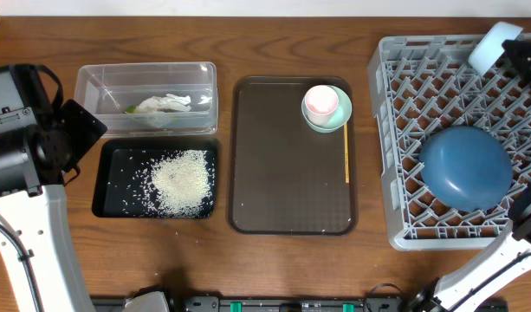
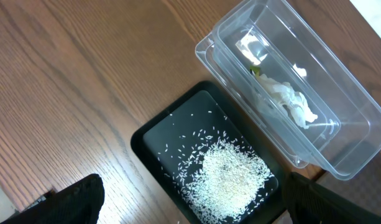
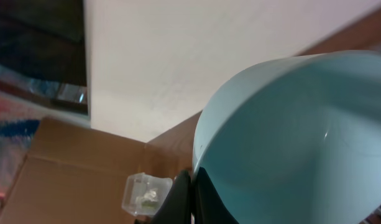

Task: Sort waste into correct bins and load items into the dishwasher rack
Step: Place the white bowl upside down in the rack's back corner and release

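My right gripper (image 1: 512, 54) is above the far right corner of the grey dishwasher rack (image 1: 395, 130). It is shut on the rim of the small light blue bowl (image 1: 493, 45), which fills the right wrist view (image 3: 302, 143), with the fingers (image 3: 191, 198) pinching its edge. The large dark blue bowl (image 1: 466, 166) lies upside down in the rack. The pale green bowl (image 1: 339, 120) holds the pink cup (image 1: 320, 101). My left gripper (image 2: 190, 205) is open and empty above the left end of the black tray (image 2: 146, 134), which holds the rice (image 2: 230, 177). The tissue (image 2: 289, 99) and the wrapper (image 2: 255, 70) lie in the clear tub (image 2: 345, 74).
The brown serving tray (image 1: 282, 199) lies between the bins and the rack, with a thin yellow stick (image 1: 347, 158) along its right edge. The left arm's body (image 1: 22, 130) stands at the table's left side. A cardboard box (image 3: 66, 168) shows beyond the table.
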Robot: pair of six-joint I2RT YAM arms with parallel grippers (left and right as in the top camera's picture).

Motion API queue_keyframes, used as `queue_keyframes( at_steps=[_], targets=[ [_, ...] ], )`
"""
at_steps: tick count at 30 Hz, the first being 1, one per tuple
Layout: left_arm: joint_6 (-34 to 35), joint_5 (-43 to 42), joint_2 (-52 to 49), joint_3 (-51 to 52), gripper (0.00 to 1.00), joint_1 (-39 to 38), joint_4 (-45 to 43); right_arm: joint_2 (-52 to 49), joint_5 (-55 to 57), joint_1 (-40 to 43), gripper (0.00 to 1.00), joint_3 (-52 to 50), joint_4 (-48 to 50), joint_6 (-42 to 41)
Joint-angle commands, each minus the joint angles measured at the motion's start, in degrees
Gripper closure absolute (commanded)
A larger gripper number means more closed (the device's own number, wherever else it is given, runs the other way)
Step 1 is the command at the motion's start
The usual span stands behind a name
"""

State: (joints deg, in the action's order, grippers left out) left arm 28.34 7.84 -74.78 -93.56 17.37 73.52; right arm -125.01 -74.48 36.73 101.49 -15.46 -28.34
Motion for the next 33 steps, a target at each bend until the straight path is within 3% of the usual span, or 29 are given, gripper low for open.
queue_keyframes(
  at_steps=[1, 16, 24, 33],
  targets=[
    [0.0, 0.3, 0.2, -0.3, 0.07, 0.2, 0.2, -3.4, 0.8, 0.8, 0.99, 0.0, -1.2, -0.5],
    [0.0, 0.3, 0.2, -0.3, 0.07, 0.2, 0.2, 0.6, 9.4, 8.2, 0.98, 0.0, -16.6, 3.8],
    [0.0, 0.3, 0.2, -0.3, 0.07, 0.2, 0.2, 11.1, 24.1, 12.2, 0.96, 0.0, -32.2, 7.4],
    [0.0, 0.3, 0.2, -0.3, 0.07, 0.2, 0.2, 23.9, 37.6, 14.0, 0.9, 0.0, -38.3, 6.6]
  ],
)
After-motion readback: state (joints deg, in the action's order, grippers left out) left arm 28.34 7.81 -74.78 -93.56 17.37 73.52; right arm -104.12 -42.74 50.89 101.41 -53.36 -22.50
